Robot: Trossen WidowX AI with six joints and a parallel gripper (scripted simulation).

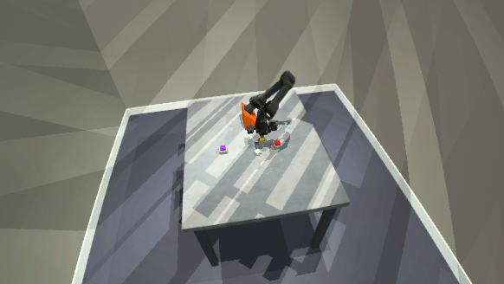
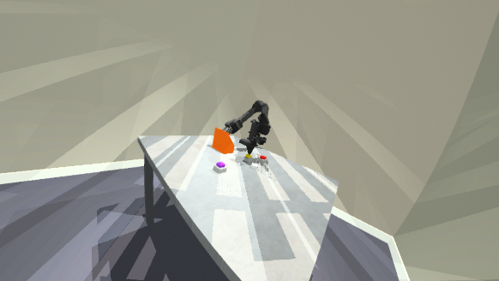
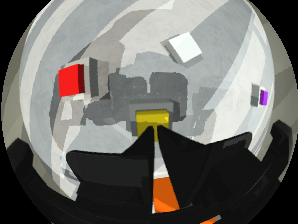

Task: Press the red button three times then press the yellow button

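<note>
The yellow button [image 1: 261,139] [image 2: 248,156] [image 3: 150,118] sits in a grey base. My gripper [image 1: 261,135] [image 2: 249,153] [image 3: 154,130] is shut and empty, pointing down, with its fingertips right at the yellow cap; whether they touch it or are just above it I cannot tell. The red button [image 1: 277,143] [image 2: 263,158] [image 3: 70,80] stands beside it, to the right in the top and exterior views and to the left in the wrist view, with nothing on it.
A purple button [image 1: 222,148] [image 2: 220,164] [image 3: 264,97] stands farther off on the table [image 1: 303,190] [image 2: 231,227]. A small white block [image 1: 257,151] [image 3: 185,48] lies near the yellow button. An orange panel [image 1: 248,118] [image 2: 223,141] [image 3: 165,194] stands behind the yellow button, near the arm.
</note>
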